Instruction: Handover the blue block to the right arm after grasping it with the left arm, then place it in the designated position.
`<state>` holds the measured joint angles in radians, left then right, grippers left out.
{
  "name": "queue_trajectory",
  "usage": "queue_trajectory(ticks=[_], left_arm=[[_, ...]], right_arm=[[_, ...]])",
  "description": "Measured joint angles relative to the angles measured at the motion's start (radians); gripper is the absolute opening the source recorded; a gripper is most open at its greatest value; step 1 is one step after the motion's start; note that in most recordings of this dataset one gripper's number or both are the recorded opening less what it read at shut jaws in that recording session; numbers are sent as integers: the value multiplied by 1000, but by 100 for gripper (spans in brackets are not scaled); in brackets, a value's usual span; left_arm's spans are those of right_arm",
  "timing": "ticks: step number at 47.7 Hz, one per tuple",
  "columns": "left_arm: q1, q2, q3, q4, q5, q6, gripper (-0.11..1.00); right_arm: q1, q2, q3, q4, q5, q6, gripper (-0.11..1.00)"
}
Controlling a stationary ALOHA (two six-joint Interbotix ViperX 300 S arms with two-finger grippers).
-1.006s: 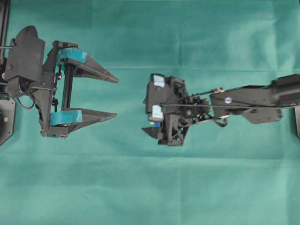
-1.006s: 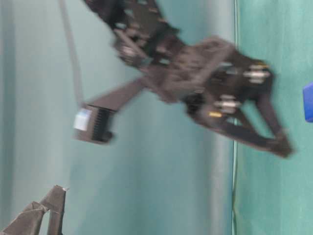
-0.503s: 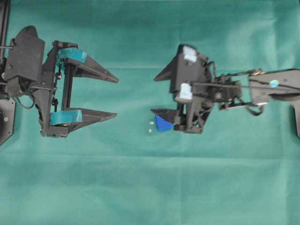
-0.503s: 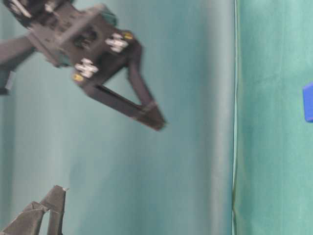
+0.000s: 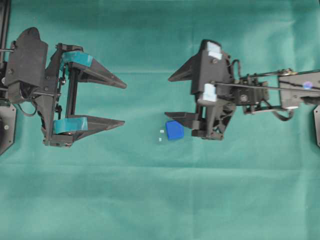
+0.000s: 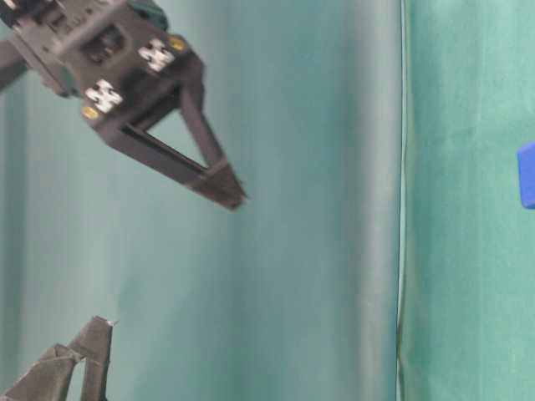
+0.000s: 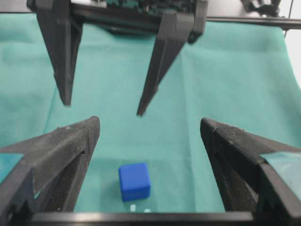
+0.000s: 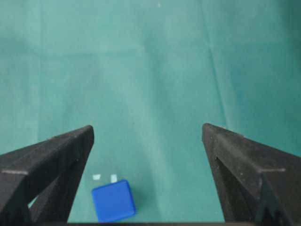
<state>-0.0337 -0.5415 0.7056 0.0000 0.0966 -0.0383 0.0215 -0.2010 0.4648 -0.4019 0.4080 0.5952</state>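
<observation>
Resting on the green cloth of the counter (image 5: pixel 150 200), the blue block (image 5: pixel 174 130) sits a little right of centre in the overhead view, with two tiny white marks (image 5: pixel 160 135) just beside its left edge; the other marks of the designated position are hidden, presumably under it. It looks small, rigid and light, with rounded edges and smooth faces that could slip, so a pinch across two opposite flat faces seems the surest hold. The right end effector (image 5: pixel 172 97) reaches in from the right edge, its plain black fingers spread wide and empty, the lower tip just beside the block's upper left corner but not around it. At far left the left end effector (image 5: pixel 122 102) lies level, its teal-padded fingers spread and holding nothing, well apart from the block.

At table level, the right end effector (image 6: pixel 226 188) hangs in the upper left, clear of the cloth, and the block (image 6: pixel 527 175) shows only as a sliver at the right edge.

From the left wrist, the block (image 7: pixel 134 181) lies low at centre between spread fingers (image 7: pixel 61 146), the right arm's fingers beyond it.

From the right wrist, the block (image 8: pixel 113 201) sits at bottom left, free between black fingers (image 8: pixel 51 155).
</observation>
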Motion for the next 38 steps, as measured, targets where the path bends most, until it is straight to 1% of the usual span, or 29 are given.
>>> queue_trajectory(ticks=[6,16,28,38], left_arm=[[0,0,0,0,0,0,100],[0,0,0,0,0,0,100],[0,0,0,0,2,0,100],[0,0,0,0,2,0,100]], right_arm=[[2,-44,23,-2,0,0,92],[2,-132,74,-26,-2,0,92],[2,-247,146,-48,-52,0,92],[2,-316,183,-57,-63,2,92]])
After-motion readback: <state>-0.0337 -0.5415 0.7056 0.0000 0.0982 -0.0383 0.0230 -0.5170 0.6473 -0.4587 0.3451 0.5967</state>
